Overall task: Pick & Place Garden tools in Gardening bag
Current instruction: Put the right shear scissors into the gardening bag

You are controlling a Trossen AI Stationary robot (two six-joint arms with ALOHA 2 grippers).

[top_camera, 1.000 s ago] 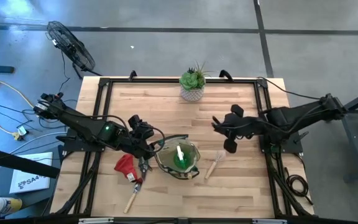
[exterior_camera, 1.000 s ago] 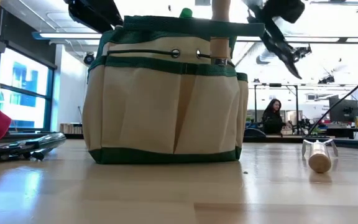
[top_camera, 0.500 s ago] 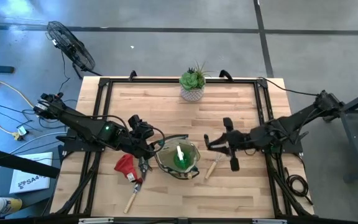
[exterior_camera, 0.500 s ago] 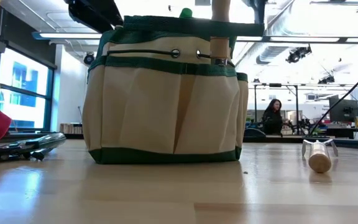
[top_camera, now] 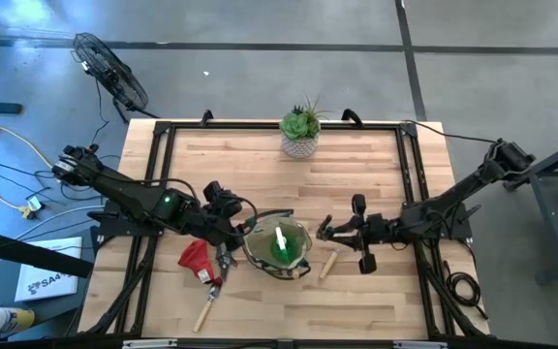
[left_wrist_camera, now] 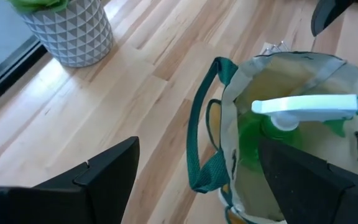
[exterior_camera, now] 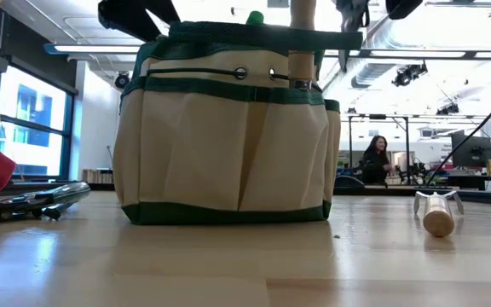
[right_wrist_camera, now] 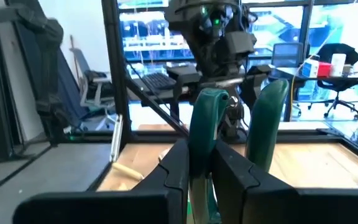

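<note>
Wooden fork (top_camera: 329, 260): I'm hovering the right gripper (top_camera: 324, 231), fingers pinched together, just far of its diagonal handle; left gripper (top_camera: 241, 229) gaping beside bag (top_camera: 298, 264).

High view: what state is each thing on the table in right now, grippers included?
Olive-tan fabric bag with green rim: upright, open-topped.
Green spray bottle with white nozzle: inside the bag.
Red glove: lying on the table.
Dark pruners: lying beside the glove.
Wooden-handled fork: lying on the table beside the bag.
Left gripper: open, empty.
Right gripper: shut.
</note>
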